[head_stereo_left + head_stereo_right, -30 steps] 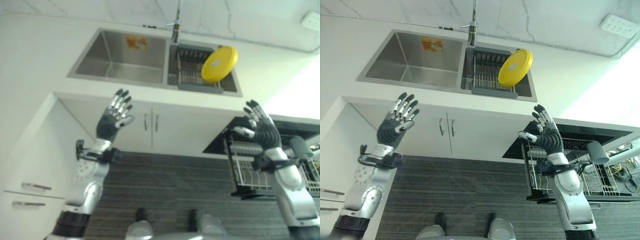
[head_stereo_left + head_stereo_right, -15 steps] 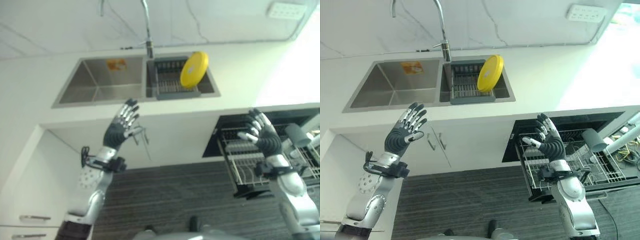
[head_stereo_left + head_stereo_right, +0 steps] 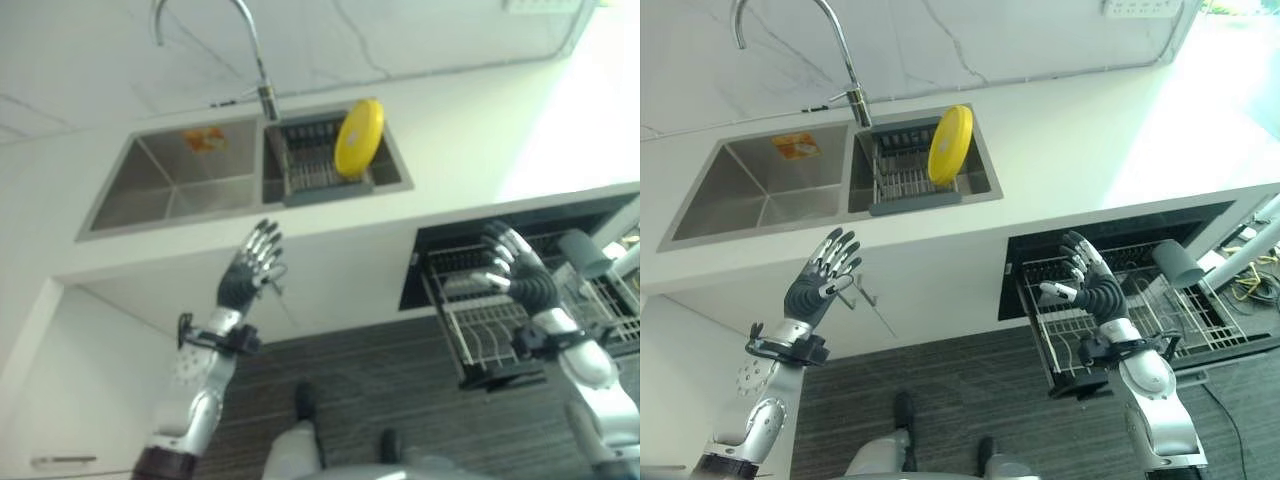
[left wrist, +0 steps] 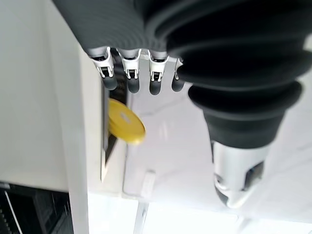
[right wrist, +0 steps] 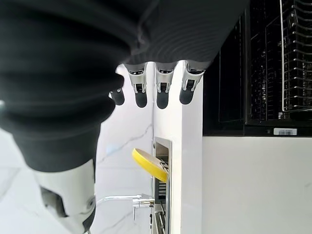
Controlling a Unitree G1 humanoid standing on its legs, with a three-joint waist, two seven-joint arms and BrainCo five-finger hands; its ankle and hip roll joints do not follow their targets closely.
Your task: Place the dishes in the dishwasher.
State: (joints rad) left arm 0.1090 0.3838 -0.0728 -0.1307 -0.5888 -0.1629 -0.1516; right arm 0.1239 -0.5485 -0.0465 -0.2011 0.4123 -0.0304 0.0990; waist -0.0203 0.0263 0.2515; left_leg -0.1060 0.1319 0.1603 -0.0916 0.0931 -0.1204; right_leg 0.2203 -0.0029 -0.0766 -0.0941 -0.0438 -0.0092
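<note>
Kitchen: double sink point(image 3: 760, 195), tap point(image 3: 835, 50), pulled-out dishwasher rack point(image 3: 1140, 315).

A white marble wall point(image 3: 1040, 40) with thin grey veins runs across the 12 o'clock side, with a white socket plate point(image 3: 1137, 7) set in it toward 1 o'clock. Below it lies a white surface point(image 3: 1110, 130) holding a steel double sink point(image 3: 750, 195); a tall curved tap point(image 3: 790, 30) rises from the sink's far rim. White cupboard doors point(image 3: 920, 300) with small metal handles point(image 3: 862, 292) close the front beneath the sink. The floor point(image 3: 970, 390) is dark grey with fine stripes. Strong daylight washes the surface pale at 2 o'clock. More white cabinet fronts point(image 3: 680, 370) stand at 8 o'clock.
</note>
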